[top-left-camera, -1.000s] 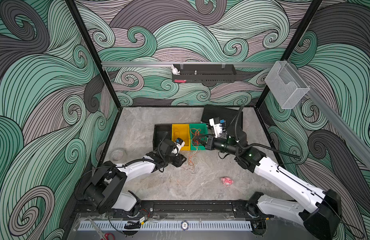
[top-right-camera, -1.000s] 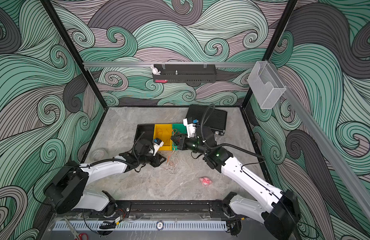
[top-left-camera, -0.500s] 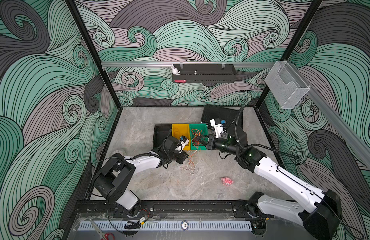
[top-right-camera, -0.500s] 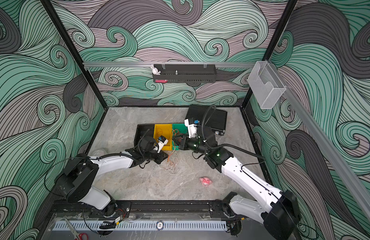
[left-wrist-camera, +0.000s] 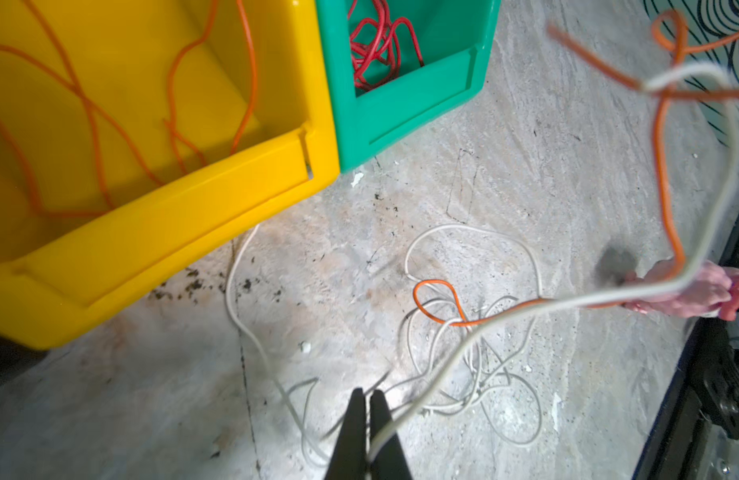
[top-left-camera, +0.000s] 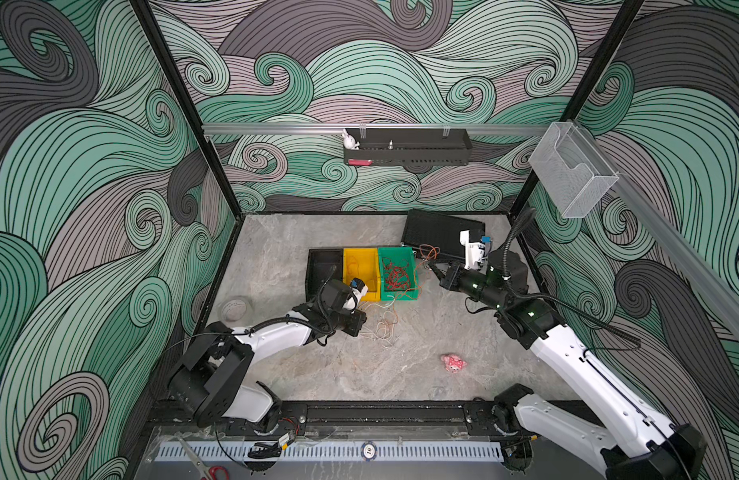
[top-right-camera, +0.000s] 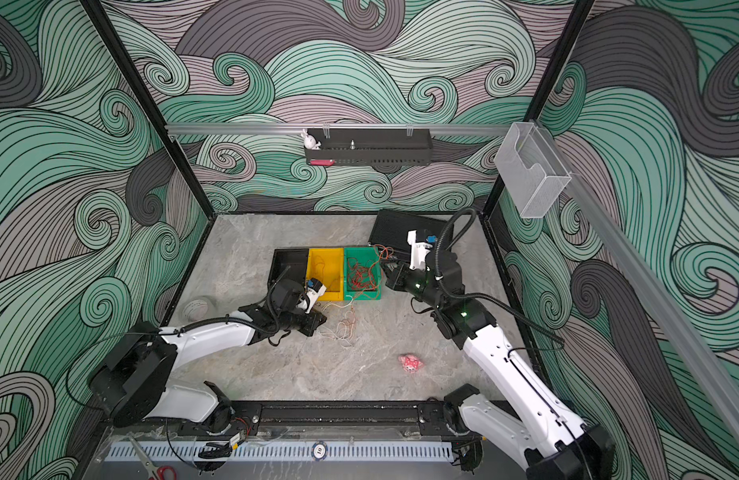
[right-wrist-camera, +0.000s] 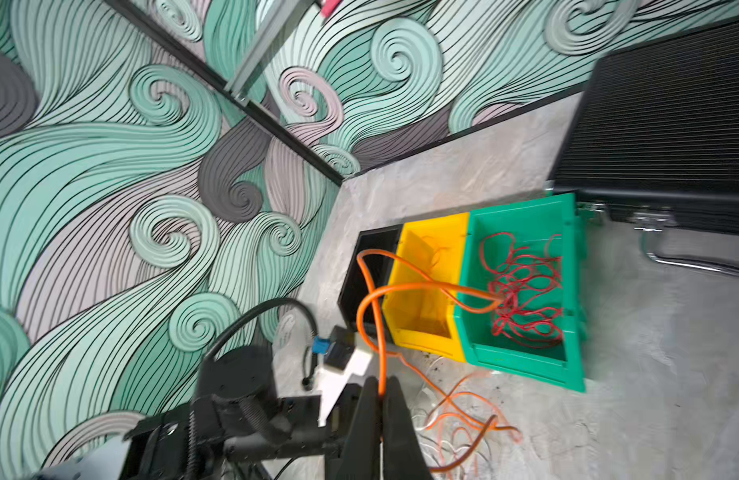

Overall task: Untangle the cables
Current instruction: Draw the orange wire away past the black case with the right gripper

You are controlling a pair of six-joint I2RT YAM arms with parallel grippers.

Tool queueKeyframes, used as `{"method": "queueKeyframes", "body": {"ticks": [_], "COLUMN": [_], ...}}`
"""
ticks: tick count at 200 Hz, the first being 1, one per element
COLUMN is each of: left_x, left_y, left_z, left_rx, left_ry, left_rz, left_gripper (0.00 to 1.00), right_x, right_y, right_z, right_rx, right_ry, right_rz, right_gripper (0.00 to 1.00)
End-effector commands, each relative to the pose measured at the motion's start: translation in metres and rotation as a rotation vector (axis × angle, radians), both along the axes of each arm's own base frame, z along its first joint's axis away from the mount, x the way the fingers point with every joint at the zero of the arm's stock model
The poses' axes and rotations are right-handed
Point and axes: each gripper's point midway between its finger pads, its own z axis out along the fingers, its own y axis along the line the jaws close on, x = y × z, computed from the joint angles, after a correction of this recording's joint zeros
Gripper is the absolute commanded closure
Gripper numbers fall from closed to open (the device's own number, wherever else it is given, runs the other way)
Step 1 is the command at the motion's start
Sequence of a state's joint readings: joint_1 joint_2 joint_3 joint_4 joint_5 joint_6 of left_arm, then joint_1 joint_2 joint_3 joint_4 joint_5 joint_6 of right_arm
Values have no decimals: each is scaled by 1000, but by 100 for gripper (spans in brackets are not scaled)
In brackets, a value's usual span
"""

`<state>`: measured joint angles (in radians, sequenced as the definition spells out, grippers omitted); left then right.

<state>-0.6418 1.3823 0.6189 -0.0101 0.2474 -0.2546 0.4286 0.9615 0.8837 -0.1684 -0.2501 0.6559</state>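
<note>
Cables: we are logging a loose heap of white and orange strands on the table, just in front of the yellow bin and the green bin. More orange strands are lying in the yellow bin, and the red cables are bunched in the green one.

Left gripper: its jaws are pinching shut on one white cable at the near edge of the heap. Right gripper: it is clamping an orange cable beside the green bin.

Handling: we are judging these as very light, limp and thread-thin, with smooth sleeving that could slide through the pads. They are carrying no stiffness, so any pull will likely drag neighbouring loops along. The best hold is probably on a single strand outside the crossings, near a free end.

Lie: the heap is showing no single long axis, only overlapping loops. The held white strand is running away from the left jaws towards the pink plush toy, then curling back. The orange strand is rising from the right jaws and looping across the bins.
</note>
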Motion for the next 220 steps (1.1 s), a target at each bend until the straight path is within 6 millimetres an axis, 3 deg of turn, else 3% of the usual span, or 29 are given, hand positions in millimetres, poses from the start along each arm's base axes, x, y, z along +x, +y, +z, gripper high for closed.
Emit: {"method": "queueKeyframes", "body": {"ticks": [1,46,106,130,179,220], "left_x": [-6,-13,-17,-20,-24,-25], "left_y": [10,32,48,49,52,57], "left_z": [8,9,11,12,6,-1], "left_rx": [6,31,27,23,45,111], "left_ry": [14,8,-9,-18,21,109], "left_rz": [60,142,217,212,214,266], "left_gripper": [100,100,100,100,100,69], "right_x": [6,15,32,36,35,26], "right_y": [-22,-42,-106,-119,-92,-71], "right_z": [-9,0,-31,-39,-30,-26], "right_rx": [-52,-69,-98,-79,40,78], "right_ry": [12,-9,89,118,95,83], "right_rz": [-71,-133,-349,-383,-248,-162], "right_gripper": [98,98,100,100,100,99]}}
